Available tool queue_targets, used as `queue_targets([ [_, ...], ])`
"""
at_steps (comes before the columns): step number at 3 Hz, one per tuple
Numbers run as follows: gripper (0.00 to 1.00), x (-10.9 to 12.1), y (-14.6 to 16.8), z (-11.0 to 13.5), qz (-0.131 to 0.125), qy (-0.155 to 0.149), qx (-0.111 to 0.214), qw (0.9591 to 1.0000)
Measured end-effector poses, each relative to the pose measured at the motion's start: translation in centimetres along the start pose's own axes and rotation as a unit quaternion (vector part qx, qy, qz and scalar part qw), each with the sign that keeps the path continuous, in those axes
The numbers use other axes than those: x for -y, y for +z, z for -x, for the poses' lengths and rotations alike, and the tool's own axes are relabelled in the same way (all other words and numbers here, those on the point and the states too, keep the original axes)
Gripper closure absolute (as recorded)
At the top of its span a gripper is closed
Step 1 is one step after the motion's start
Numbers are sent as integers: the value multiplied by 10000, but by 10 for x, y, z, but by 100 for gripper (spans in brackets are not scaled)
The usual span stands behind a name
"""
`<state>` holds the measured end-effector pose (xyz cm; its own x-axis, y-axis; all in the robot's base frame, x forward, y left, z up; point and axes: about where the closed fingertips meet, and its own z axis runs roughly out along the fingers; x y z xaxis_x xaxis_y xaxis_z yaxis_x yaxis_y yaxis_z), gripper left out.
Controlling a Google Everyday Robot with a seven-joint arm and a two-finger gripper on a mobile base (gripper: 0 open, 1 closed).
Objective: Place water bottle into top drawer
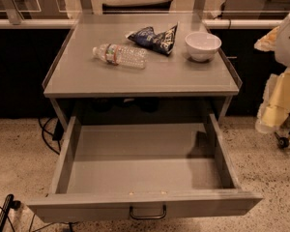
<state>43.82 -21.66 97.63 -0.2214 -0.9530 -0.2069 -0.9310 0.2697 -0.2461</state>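
Note:
The water bottle (120, 55) lies on its side on the grey tabletop (135, 76), left of centre, with its white cap pointing left. The top drawer (145, 151) is pulled wide open below the tabletop, and its inside is bare. Its front panel with the dark bar handle (148, 212) is at the bottom of the view. My gripper (267, 122) hangs at the right edge of the view, beside the table's right side. It is well clear of the bottle and holds nothing that I can see.
A dark blue snack bag (154, 37) and a white bowl (202, 46) sit on the tabletop to the right of the bottle. Cables (48, 134) run on the speckled floor at the left. A rail and glass panels stand behind the table.

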Motion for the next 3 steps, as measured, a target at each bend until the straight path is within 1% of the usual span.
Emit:
queue_targets([
  [1,0,1,-1,1,-11,-6,31,10000],
  [2,0,12,-6,14,-106,-153,244,9995],
  [3,0,36,-8,37,-100,-363,683,9970],
])
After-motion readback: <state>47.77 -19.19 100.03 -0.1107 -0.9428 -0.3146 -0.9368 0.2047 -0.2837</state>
